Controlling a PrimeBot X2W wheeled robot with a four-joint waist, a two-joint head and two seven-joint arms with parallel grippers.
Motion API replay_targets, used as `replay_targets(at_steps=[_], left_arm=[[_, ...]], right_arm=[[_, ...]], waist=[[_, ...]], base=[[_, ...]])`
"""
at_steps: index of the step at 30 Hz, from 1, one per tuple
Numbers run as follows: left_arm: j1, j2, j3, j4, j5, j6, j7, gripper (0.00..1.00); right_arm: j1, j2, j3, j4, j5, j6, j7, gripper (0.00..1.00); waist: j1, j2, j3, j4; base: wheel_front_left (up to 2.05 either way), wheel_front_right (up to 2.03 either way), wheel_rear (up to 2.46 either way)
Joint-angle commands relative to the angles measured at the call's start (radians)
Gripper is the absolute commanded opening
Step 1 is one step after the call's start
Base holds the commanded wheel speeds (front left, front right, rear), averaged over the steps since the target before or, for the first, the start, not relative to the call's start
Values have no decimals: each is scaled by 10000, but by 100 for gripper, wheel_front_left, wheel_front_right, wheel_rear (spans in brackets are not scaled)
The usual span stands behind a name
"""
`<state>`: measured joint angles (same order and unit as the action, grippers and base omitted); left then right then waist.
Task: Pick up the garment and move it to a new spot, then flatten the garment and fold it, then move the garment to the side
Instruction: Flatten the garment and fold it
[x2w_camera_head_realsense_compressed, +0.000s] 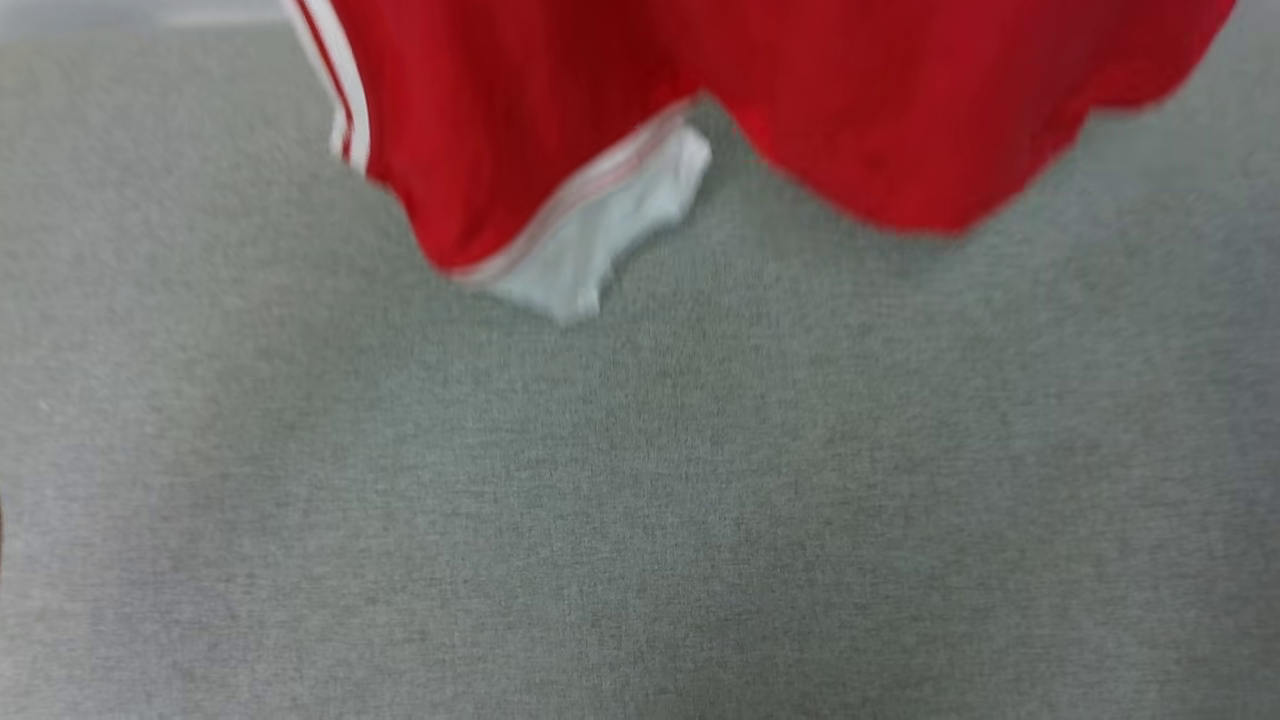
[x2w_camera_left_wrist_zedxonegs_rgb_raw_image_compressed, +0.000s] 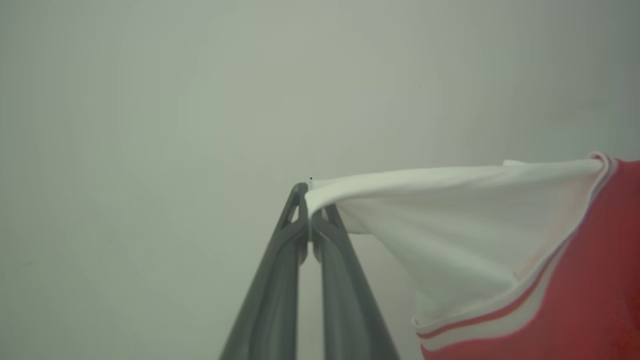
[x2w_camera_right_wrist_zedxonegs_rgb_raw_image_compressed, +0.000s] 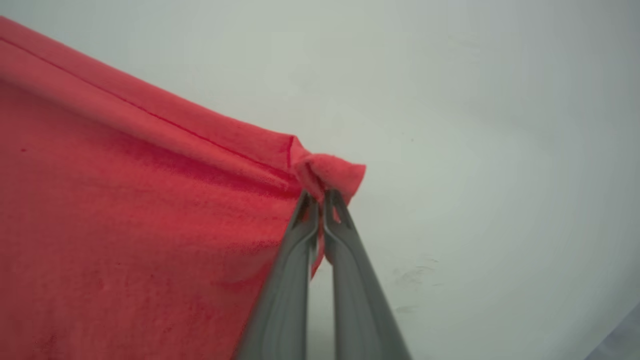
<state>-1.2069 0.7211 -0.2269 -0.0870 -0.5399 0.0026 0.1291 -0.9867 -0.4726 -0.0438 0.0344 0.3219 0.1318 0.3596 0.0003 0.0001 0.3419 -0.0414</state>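
One garment (x2w_camera_head_realsense_compressed: 560, 100); left end effector (x2w_camera_left_wrist_zedxonegs_rgb_raw_image_compressed: 309, 210), right end effector (x2w_camera_right_wrist_zedxonegs_rgb_raw_image_compressed: 320, 200): two.

Perhaps a lab test bench: plain grey felt work surface (x2w_camera_head_realsense_compressed: 640, 500).

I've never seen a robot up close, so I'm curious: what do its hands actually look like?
They are more like tongs than hands. The left gripper and the right gripper look alike: each has two long, slim fingers of plain matte dark grey, smooth like plastic, that narrow toward the tips. Near each tip there is a small triangular cut-out.
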Motion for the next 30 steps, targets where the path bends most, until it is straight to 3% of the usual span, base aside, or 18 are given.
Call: replay_targets(at_steps=[1, 7, 16, 24, 30], left_arm=[[-1073, -62, -180, 630, 316, -242, -126, 0], [-4137, -570, -779, 2881, 1308, -750, -1077, 0], [-6692, -1485, -1122, 5819, 2107, -666, -3001, 0], [-5946, -2315, -1502, 7133, 2076, -905, -3893, 0], [-3633, -2878, -1464, 6577, 1916, -1053, -3957, 0]], right_arm=[[-835, -126, 134, 542, -320, -22, -262, 0], [-3511, 219, 307, 2709, -1130, -22, -1230, 0], [-6415, 915, 229, 5574, -2719, -23, -3210, 0], [-6605, 1442, 202, 7569, -3704, -22, -4915, 0], [-5347, 1598, 281, 8758, -3774, -20, -5835, 0]], waist=[[-3, -1, 1197, 108], [-3, -1, 2378, 205], [-3, -1, 3393, 326], [-3, -1, 3680, 607], [-3, -1, 3093, 732]], base=[[0, 0, 0], [0, 0, 0], [0, 0, 0], [0, 0, 0], [0, 0, 0]])
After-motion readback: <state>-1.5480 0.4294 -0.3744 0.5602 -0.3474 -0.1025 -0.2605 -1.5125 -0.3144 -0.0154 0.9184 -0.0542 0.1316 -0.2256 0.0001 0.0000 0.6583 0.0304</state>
